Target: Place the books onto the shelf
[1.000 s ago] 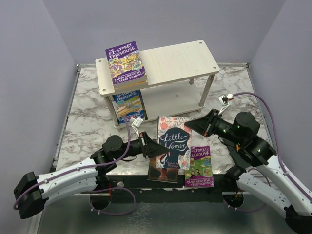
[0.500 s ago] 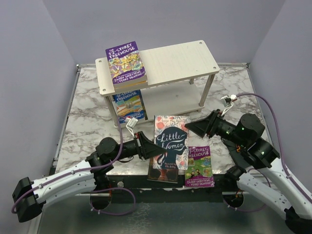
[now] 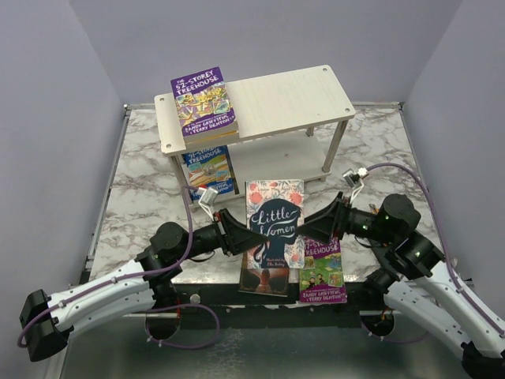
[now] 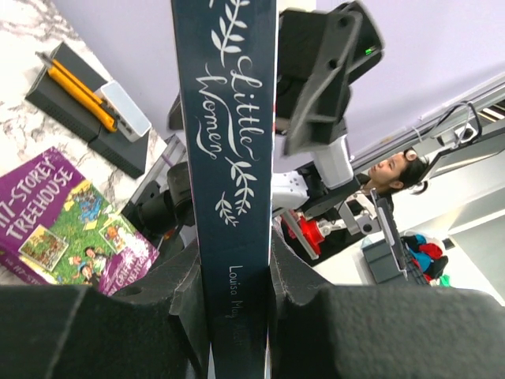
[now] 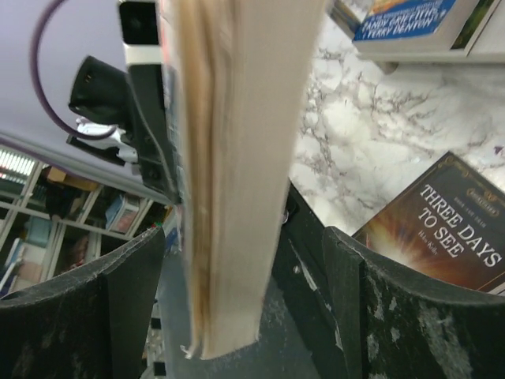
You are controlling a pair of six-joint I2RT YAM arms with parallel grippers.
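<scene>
Left tool [image 3: 237,237], top view: clamped on the spine side of Little Women [image 3: 274,217], cover facing up, book held off the marble surface [image 3: 142,174] just in front of the shelf [image 3: 292,99]. Right tool [image 3: 312,227] sits at the opposite long edge, jaws spread. On the shelf top, left end: purple Treehouse book [image 3: 203,103] lying flat. On the lower tier, left: blue Treehouse book [image 3: 207,170]. Under the held book, on the surface near the arm bases: dark brown book [image 3: 264,280], with a second purple Treehouse book [image 3: 323,272] just to its right. Left wrist view: both fingers [image 4: 118,324] press on the dark spine, title readable; second purple Treehouse book lies flat at lower left; right tool is visible past the book. Right wrist view: page edge runs between the fingers [image 5: 79,316], with a clear gap on one side, so released, not gripping. The dark brown book shows at lower right, titled "Three Days to See".
</scene>
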